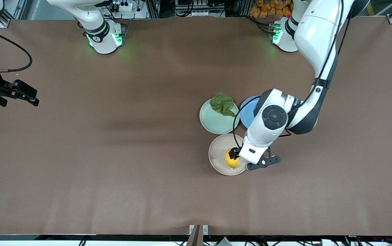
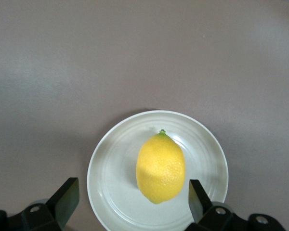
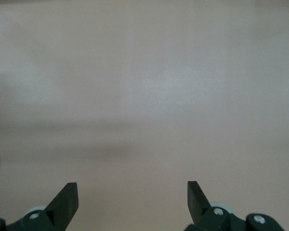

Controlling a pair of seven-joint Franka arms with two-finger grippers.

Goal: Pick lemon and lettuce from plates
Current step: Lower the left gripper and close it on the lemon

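Even light from above; my arms cast soft shadows on the desk [image 1: 113, 171]; right wrist view hazy, washed-out

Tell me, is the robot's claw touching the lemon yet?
Apart. In the left wrist view the left gripper is open, and bare beige-pink plate shows between each finger and the lemon. The lemon lies on the plate.

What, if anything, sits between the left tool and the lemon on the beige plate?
Nothing visible does. The left tool hangs open over the beige plate, its fingers apart on either side of the lemon, which lies alone on that plate. The lettuce is apart on the mint plate.
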